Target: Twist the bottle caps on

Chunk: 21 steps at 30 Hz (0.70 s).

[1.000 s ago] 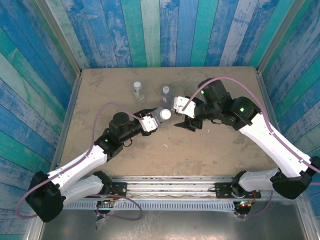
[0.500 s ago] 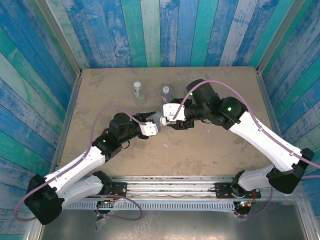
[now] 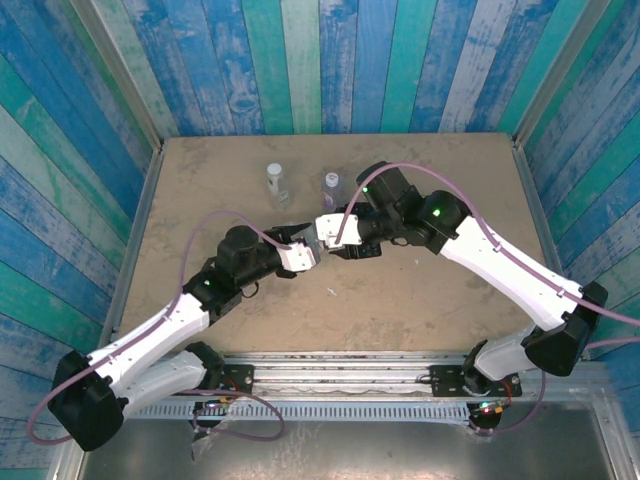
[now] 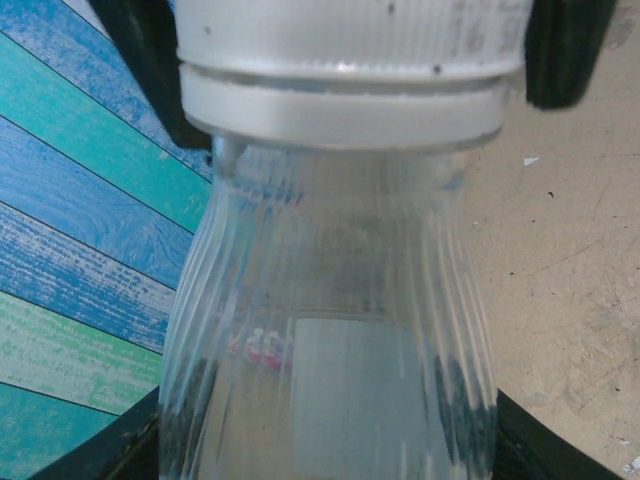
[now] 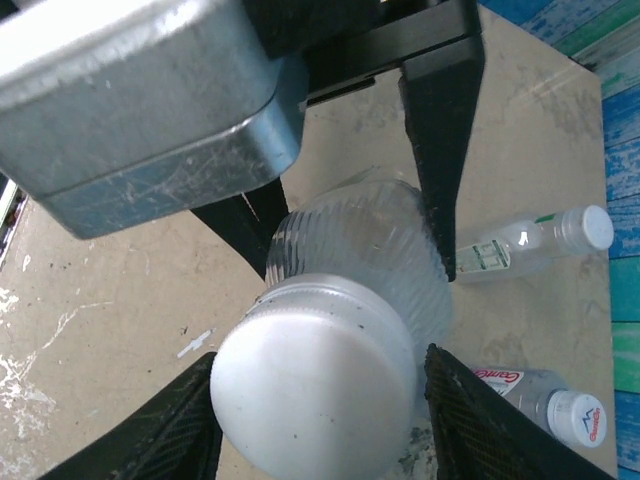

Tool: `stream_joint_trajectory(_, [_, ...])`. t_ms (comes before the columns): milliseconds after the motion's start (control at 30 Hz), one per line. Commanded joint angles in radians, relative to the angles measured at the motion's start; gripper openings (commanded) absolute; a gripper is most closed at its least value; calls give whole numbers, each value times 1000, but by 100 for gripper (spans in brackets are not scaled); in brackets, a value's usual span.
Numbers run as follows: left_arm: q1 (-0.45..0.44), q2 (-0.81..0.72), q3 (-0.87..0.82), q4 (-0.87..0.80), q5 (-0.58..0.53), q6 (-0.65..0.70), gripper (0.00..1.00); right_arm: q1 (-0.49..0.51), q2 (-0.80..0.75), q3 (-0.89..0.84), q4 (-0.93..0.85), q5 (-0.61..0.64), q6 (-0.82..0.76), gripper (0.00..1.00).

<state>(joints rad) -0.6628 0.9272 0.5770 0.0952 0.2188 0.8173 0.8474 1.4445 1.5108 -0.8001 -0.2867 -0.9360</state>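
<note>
Bottle with white cap — red label lettering, partly hidden

Bright even overhead light, soft shadows, near bottle slightly blurred

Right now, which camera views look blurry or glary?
Left wrist: the held bottle is very close and soft, a pale patch low on its front. Right wrist: the cap is bright but sharp, specks visible. Top external: evenly lit, no glare.
</note>
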Motion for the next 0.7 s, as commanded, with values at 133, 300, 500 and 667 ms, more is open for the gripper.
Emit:
stream_joint_trajectory(133, [-1, -21, 11, 20, 1, -5, 55, 5, 4, 28, -16, -11, 9, 47])
stream_joint_trajectory(300, [-1, -4, 12, 13, -1, 0, 55, 5, -13, 18, -10, -11, 16, 57])
stream_joint_trajectory(500, [-1, 4, 7, 18, 6, -5, 55, 5, -38, -12, 37, 4, 34, 58])
stream_joint_trajectory(667, [-1, 3, 0, 13, 0, -6, 55, 5, -35, -18, 38, -15, 45, 53])
